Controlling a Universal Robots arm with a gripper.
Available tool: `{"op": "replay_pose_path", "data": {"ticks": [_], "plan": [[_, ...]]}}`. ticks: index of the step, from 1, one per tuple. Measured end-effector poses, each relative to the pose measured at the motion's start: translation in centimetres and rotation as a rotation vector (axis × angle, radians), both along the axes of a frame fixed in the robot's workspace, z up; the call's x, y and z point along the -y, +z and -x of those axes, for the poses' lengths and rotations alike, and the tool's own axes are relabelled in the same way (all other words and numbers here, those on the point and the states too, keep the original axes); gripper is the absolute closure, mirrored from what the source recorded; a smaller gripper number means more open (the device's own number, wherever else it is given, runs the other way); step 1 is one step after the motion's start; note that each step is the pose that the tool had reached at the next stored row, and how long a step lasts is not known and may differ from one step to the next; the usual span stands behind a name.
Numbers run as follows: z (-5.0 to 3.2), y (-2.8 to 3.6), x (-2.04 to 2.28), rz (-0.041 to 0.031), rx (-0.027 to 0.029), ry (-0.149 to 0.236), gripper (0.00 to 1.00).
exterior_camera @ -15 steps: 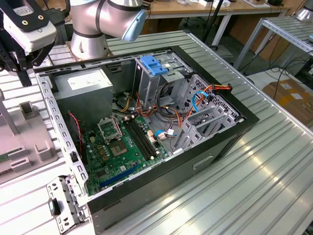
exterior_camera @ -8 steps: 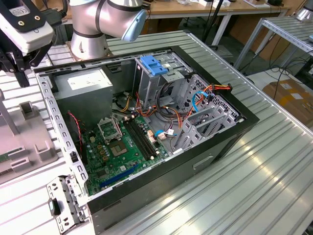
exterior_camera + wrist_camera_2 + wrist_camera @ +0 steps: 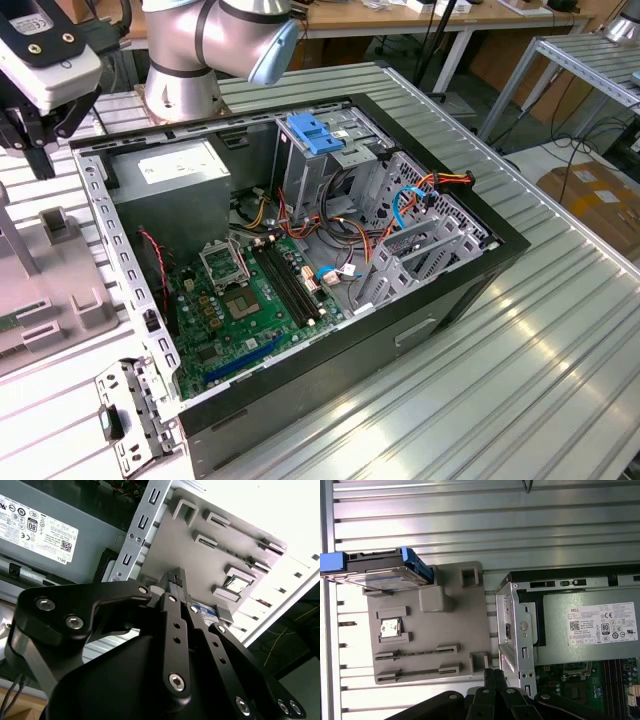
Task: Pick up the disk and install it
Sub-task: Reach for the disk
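seeing, in the first wrist view, the disk [image 3: 377, 575] propped on its long edge at the far end of the grey fixture plate [image 3: 430, 635], long axis running parallel to the ribs of the metal counter [image 3: 470, 525]. placing it diagonally across the plate from the gripper [image 3: 492, 674] and well apart from it, with the plate's slots and small brackets in between. noting a flat rectangular dark metal body, blue plastic rails along its sides, and a pale label face tipped partly into sight. catching a sliver of its blue and white just past the fingertips in the second wrist view. finding the gripper hanging above the plate's edge nearest the open computer case [image 3: 512, 630], fingers pressed together and clasping nothing. judging the disk untouched and not yet lifted. passing on to the grey power supply [image 3: 590, 625] with its white label inside the case, just beside the green motherboard [image 3: 580, 690].
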State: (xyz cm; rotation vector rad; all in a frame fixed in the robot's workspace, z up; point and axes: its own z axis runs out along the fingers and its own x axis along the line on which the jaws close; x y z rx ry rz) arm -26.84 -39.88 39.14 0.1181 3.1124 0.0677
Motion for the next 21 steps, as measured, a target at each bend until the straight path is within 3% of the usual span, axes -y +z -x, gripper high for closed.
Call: {"op": "replay_pose_path", "data": {"ticks": [21], "plan": [[1.83,-0.21,-0.25,0.0001,-0.0001,0.000,0.89]]}}
